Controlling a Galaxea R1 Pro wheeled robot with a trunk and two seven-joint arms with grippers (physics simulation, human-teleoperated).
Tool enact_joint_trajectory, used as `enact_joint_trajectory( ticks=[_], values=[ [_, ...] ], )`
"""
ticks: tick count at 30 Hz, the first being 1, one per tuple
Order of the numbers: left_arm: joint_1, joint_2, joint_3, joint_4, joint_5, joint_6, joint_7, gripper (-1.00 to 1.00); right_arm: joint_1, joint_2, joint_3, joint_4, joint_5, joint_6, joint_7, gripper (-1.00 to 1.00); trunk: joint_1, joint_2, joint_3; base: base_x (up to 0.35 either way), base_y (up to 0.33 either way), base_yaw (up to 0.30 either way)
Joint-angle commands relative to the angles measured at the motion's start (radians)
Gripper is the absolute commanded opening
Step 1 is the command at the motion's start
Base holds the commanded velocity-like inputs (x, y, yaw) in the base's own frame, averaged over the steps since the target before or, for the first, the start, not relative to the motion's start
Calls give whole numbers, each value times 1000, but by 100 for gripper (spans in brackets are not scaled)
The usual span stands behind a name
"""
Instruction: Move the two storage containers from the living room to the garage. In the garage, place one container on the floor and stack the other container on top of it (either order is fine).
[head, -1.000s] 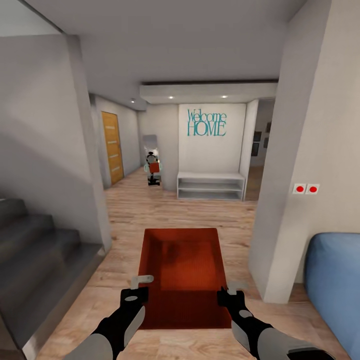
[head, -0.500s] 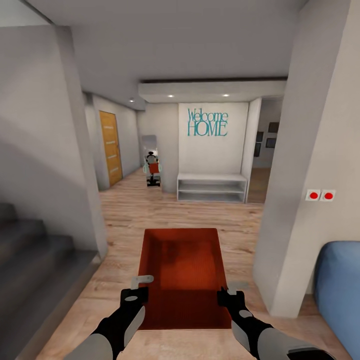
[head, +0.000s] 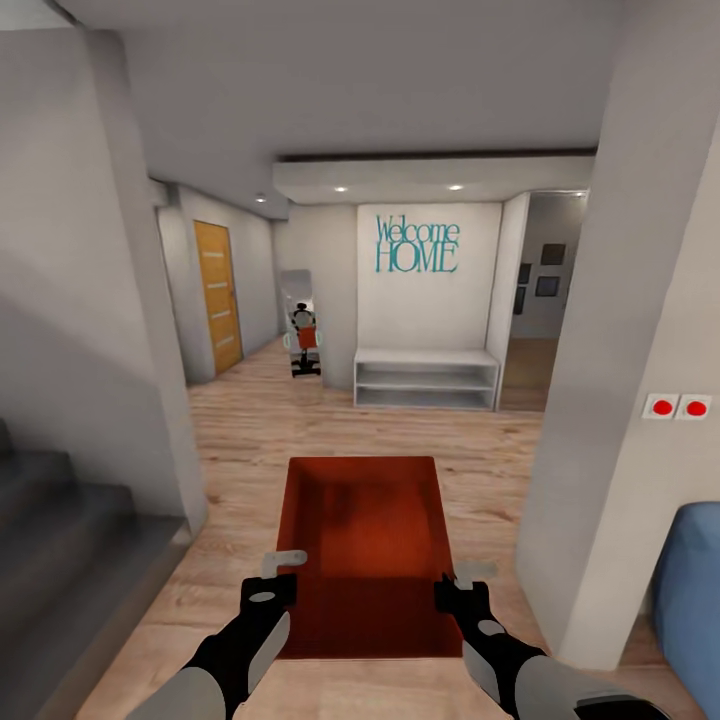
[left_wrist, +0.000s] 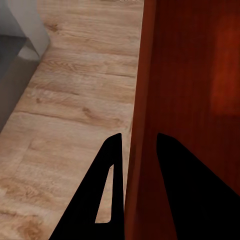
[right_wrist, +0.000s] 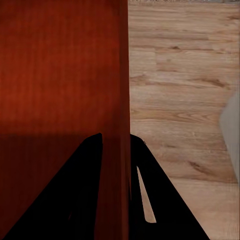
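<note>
- Wood plank floor (head: 400, 440) runs underfoot; the left gripper (head: 284, 572) and right gripper (head: 458, 580) each pinch a side wall of the storage container (head: 365, 540), carried ahead.
- Transport step, I judge: hallway next, past the white bench (head: 427, 378), garage unseen.

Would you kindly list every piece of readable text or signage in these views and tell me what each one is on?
"Welcome HOME": teal lettering in two lines on the white wall panel above the low white shelf unit.
The two red round buttons on the white wall plate carry no text.
The small dark framed pictures on the far wall are too small to read.
</note>
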Motion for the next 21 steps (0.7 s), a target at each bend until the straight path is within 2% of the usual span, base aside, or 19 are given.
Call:
enact_joint_trajectory(
  ticks=[1, 21],
  values=[
    [-1, -1, 0, -9, -6, 5, 8, -100, 0, 3, -7, 3, 7, -1, 2, -100, 1, -1, -2, 321, 0, 0],
    [-1, -1, 1, -9, -6, 5, 8, -100, -1, 3, -7, 3, 7, 0, 2, -100, 1, -1, -2, 321, 0, 0]
  ],
)
